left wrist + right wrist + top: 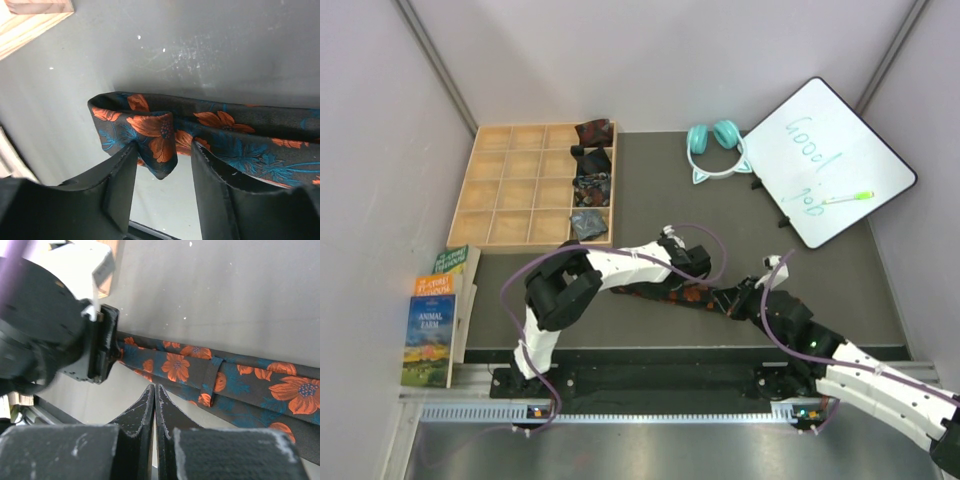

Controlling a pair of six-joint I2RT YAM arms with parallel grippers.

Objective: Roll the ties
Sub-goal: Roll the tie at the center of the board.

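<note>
A: Left side first. The left gripper [165,146] has its fingers [120,185] spread, and the folded end of the flowered tie [235,135] sits in the gap between them. It's close against one finger, with clear space before the other.

B: So not pinched?

A: Not pinched, no. From that fold the tie runs off flat along the surface, black with orange flowers and blue leaves.

B: And the right gripper?

A: The right gripper [154,389] is pressed together, nothing between its fingers. Its tips show right at the tie's near edge, a little way along the strip from the left gripper. Touching or not, I can't tell.

B: What's underneath?

A: A dark grey mat [650,190], with the tie lying across it toward the front. Pale walls [650,60] on three sides, and a metal rail [620,412] along the near edge.

B: Give me the count.

A: Far left, three books [428,338] beside the mat. Then one wooden tray [520,195], four by four compartments. It holds four rolled ties [592,160], one in each compartment of its right-hand column. One tie flat on the mat. Further right, one pair of teal cat-ear headphones [715,140]. Then one whiteboard [840,150], set at an angle, with one green marker [848,198] on it.
</note>
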